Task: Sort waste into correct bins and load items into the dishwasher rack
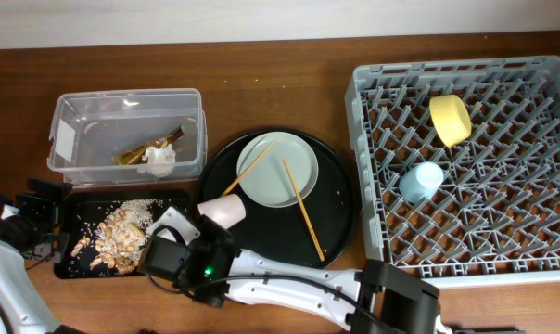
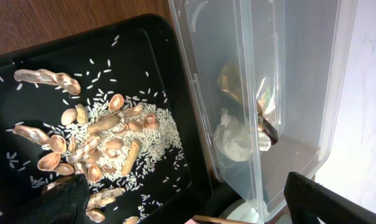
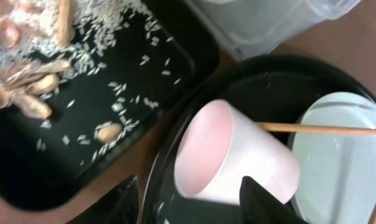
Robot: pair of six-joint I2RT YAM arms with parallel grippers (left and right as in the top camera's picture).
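The right hand (image 3: pixel 191 186) has its fingers apart and holds nothing. Just in front of them the pink plastic cup (image 3: pixel 238 158) lies on its side on the rim of the large round black tray (image 3: pixel 166 146). I would close across the cup's wall, not its lip. Behind the cup, a thin wooden chopstick (image 3: pixel 325 129) seems to touch it and may be dragged. The square grey lattice dishwasher rack (image 1: pixel 465 250) is well apart from the hand.

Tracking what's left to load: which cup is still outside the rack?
The pink cup, lying on its side on the round black tray; the light blue cup already sits in the grey rack.
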